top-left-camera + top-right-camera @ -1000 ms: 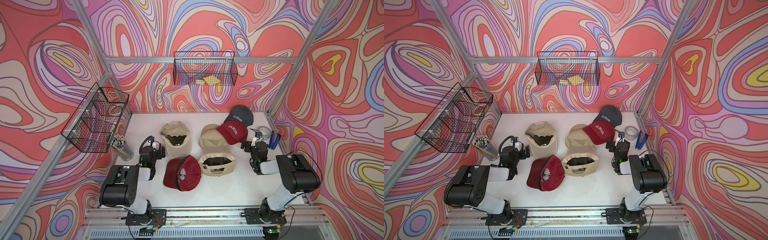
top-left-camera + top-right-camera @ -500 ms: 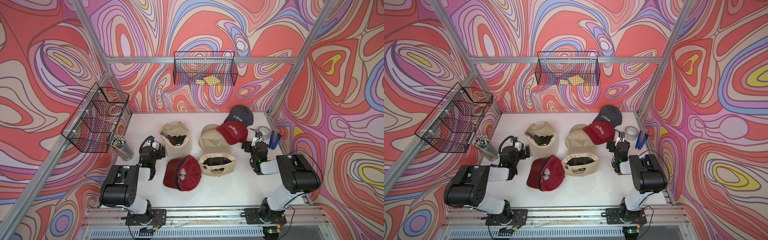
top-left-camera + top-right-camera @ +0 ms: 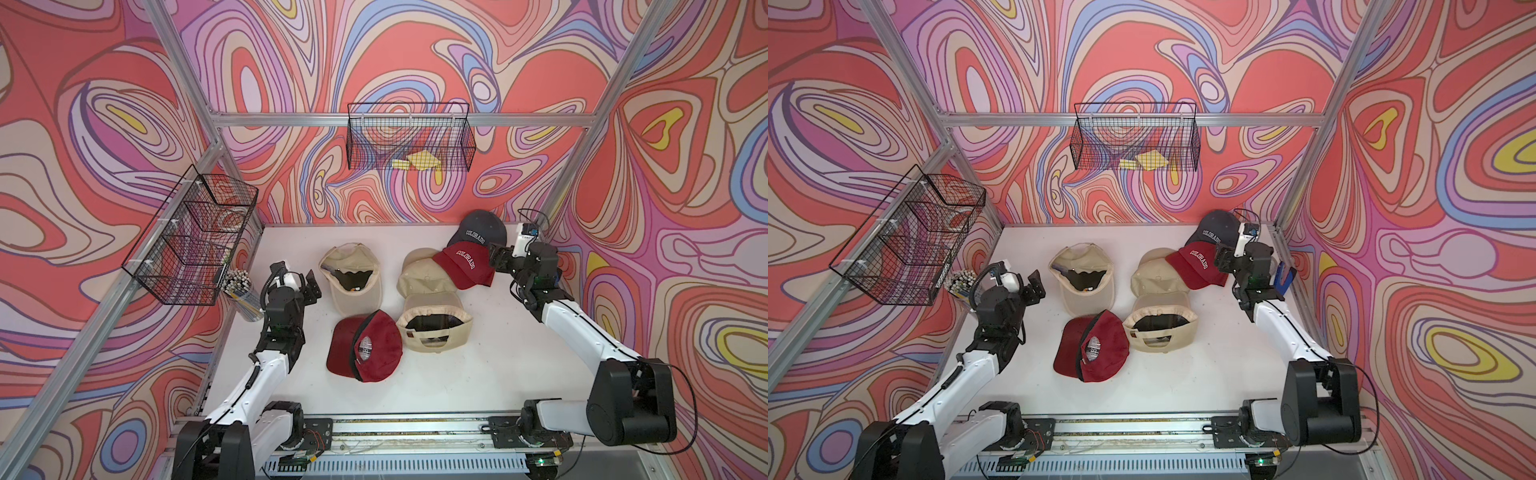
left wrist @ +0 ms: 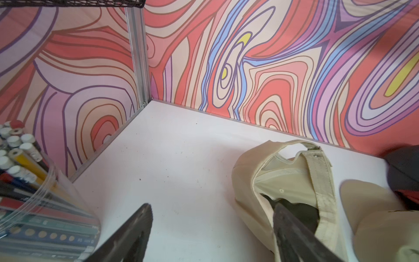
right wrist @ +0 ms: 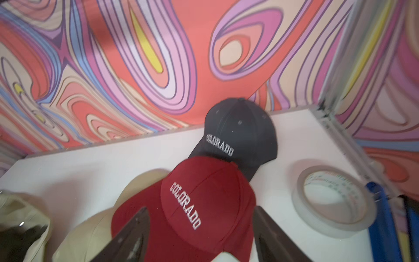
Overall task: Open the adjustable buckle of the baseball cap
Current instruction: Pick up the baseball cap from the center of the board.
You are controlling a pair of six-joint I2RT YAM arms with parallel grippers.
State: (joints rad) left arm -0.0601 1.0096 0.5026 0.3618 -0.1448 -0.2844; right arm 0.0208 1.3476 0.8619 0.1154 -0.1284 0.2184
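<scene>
On the white table (image 3: pixel 478 374), bearings are taken from its centre in the top views, with twelve o'clock at the back wall. Six caps are recorded.

An upturned beige cap (image 3: pixel 353 278) is found at eleven o'clock with its opening facing up. In the left wrist view its strap (image 4: pixel 322 181) is seen spanning the rear cut-out, with a metal buckle (image 4: pixel 314 148) at the strap's far end. The strap appears fastened.

The left gripper (image 3: pixel 312 284) is held at nine o'clock of that cap, just beside it and apart from it. Its jaws are spread wide, and nothing is between them.

The right gripper (image 3: pixel 498 257) is held at two o'clock, at the crown side of a red COLORADO cap (image 3: pixel 463 266). Its jaws are spread, and the cap is seen between them in the right wrist view. Contact cannot be determined.

A grey COLORADO cap (image 3: pixel 482 228) is partly overlapped by the red one at one o'clock. A crown-up beige cap (image 3: pixel 419 276) is partly covered at the red cap's nine o'clock side. A second upturned beige cap (image 3: pixel 436 328) and a dark red cap (image 3: pixel 365 349) are noted touching near the centre.

A pen holder (image 3: pixel 243 295) is noted at nine o'clock, and a tape roll (image 5: pixel 333 199) near the grey cap.
</scene>
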